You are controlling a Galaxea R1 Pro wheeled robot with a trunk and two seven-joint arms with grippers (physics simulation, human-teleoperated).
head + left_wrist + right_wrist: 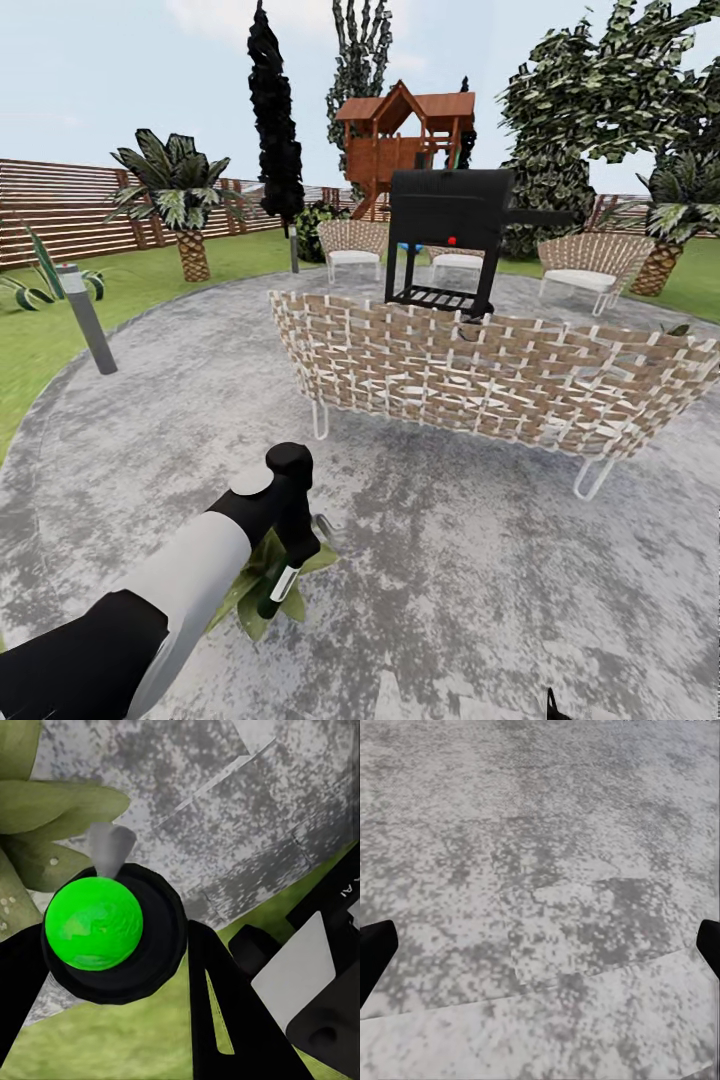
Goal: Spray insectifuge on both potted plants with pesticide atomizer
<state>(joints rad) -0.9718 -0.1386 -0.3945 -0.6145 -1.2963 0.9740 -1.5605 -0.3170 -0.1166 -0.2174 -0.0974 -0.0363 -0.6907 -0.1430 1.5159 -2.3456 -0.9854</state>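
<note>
My left pincer (283, 575), clamped on the slim white-and-dark-green pesticide atomizer (281, 583), sprays the near-left broad-leaved potted plant (262, 592), only sparsely specked; more spraying remains.

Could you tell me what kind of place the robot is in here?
Most likely a back garden: a round stone patio with a wicker sofa and a black grill, surrounded by lawn, a slatted wooden fence and a play tower.

A round, mottled grey stone patio (470, 570) is carrying everything, with lawn (30, 345) bordering it. A wicker sofa (480, 375) is standing on it, a black grill (450, 240) and wicker chairs (352, 245) behind, and a potted plant (262, 590) is sitting near the front.
</note>
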